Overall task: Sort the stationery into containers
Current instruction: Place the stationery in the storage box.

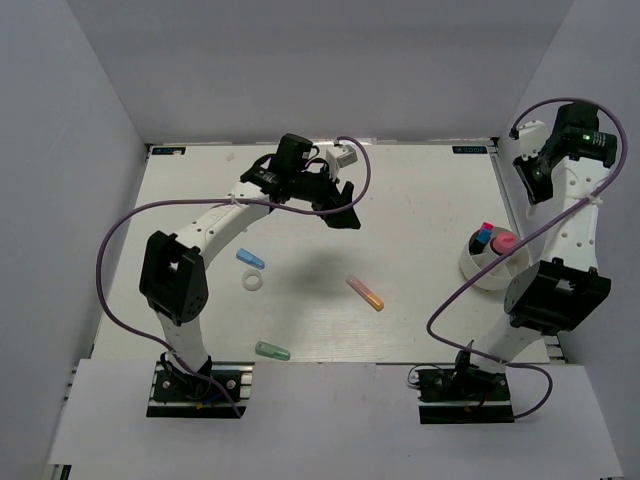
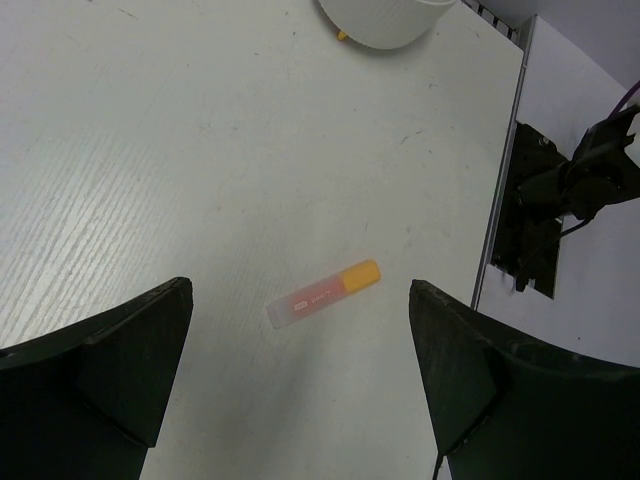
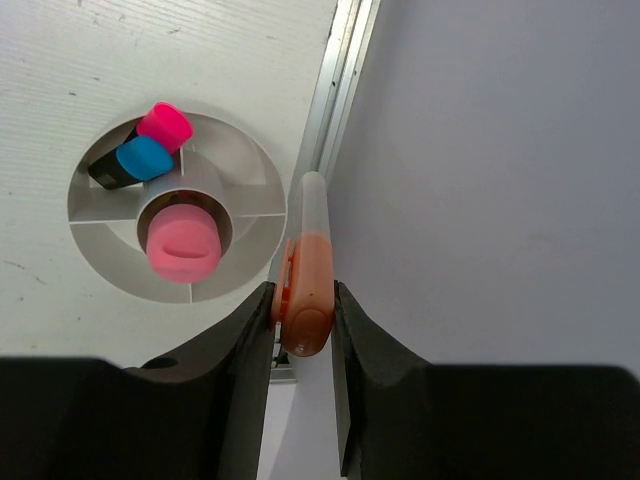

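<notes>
My right gripper (image 3: 303, 295) is shut on an orange marker (image 3: 307, 262), held upright above the table's right edge, just right of the white round container (image 3: 92, 245). In that container stand a pink-capped marker (image 3: 165, 125), a blue-capped one (image 3: 145, 158) and a fat pink cap (image 3: 182, 245) in the middle tube. My left gripper (image 2: 300, 335) is open, hanging high over an orange-capped marker (image 2: 323, 293) that lies flat. From above, a blue marker (image 1: 250, 259), a white ring (image 1: 253, 283) and a green marker (image 1: 271, 350) lie on the left half of the table.
The container (image 1: 490, 268) stands at the right edge, next to the right arm's elbow. A metal rail (image 3: 335, 90) runs along the table's right side against the grey wall. My left gripper (image 1: 338, 212) is over the table's far middle, my right gripper (image 1: 527, 185) near the right wall.
</notes>
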Controlling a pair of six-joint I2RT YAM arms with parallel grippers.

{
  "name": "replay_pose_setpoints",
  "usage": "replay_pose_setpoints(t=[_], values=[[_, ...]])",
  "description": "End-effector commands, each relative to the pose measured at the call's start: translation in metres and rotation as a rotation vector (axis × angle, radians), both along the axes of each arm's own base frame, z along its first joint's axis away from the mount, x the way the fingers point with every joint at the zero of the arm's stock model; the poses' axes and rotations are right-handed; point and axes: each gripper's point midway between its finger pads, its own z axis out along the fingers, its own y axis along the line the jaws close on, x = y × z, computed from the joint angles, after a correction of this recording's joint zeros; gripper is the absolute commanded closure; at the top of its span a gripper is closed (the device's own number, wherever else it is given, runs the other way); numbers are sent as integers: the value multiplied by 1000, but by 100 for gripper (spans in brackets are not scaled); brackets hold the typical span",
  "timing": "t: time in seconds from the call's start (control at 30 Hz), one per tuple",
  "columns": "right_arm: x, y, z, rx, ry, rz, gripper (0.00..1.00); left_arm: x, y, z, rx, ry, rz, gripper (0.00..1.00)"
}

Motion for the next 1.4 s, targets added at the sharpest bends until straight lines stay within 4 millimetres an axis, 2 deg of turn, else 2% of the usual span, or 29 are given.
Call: replay_pose_setpoints(t=[0.0,0.17,0.5,0.57,0.6,0.63,0.7,0.77,0.8,0.93,1.1,1.37], values=[[-1,-4,5,-5,-26,34,100,4,0,11,-15,-19,-1,2],[-4,-7,3,-1,-1,69,100,-1,1,-3,-8,25,-3,2],[-10,-11,-21,42,80,76,100,-13,-3,11,-59,29,-63,2],[-9,-12,-22,45,76,67,100,-18,-6,6,-62,73,-105,2],[-9,-12,-22,48,77,63,100,-16,-8,12,-73,66,-121,2],[-9,-11,-24,53,80,61,100,-18,-9,4,-61,93,-141,2],[-11,-10,-27,59,88,59,100,-14,-12,10,-65,84,-151,2],[-14,-9,-31,66,102,52,100,-13,-13,7,-59,97,-157,2],[-14,-2,-32,99,94,68,100,-12,-13,9,-61,93,-155,2],[-18,3,-37,118,100,73,100,-8,-15,10,-66,81,-143,2],[-19,2,-46,107,88,94,100,-12,-21,10,-65,82,-140,2],[-17,-2,-60,109,97,100,100,-10,-21,10,-57,71,-130,2]])
